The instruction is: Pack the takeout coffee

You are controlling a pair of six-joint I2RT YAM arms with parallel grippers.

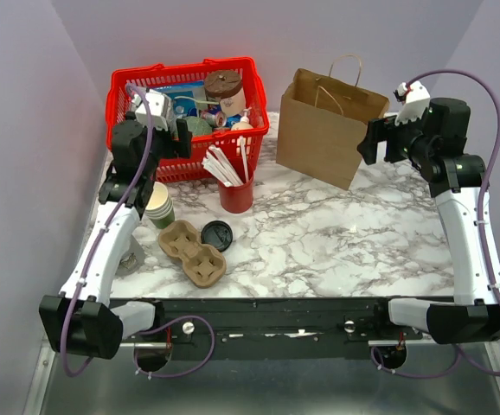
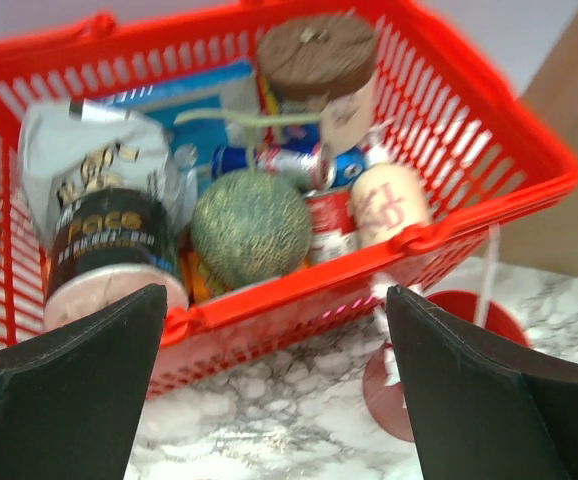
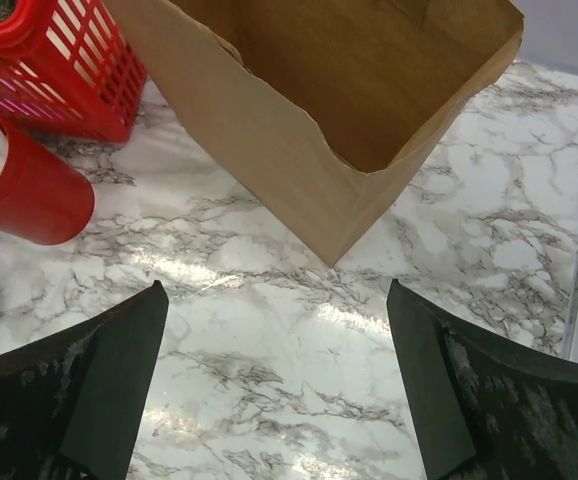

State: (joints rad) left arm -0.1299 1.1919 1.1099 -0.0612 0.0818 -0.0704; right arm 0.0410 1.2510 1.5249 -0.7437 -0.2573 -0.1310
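Left gripper [image 2: 276, 290] jaws apart, facing basket [image 1: 181, 67]. Right gripper [image 3: 274, 295] jaws apart, bag [image 1: 319, 138] just ahead. Lidded coffee not visible. Cup stack [image 1: 159, 207] and lid [image 1: 217, 235] lie behind left gripper, so left arm is nearer.

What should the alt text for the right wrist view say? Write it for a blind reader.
An open brown paper bag stands on a marbled table, seen from above. The right gripper hangs before it, black fingers spread wide, holding nothing. A red cup and a red basket sit at the left edge.
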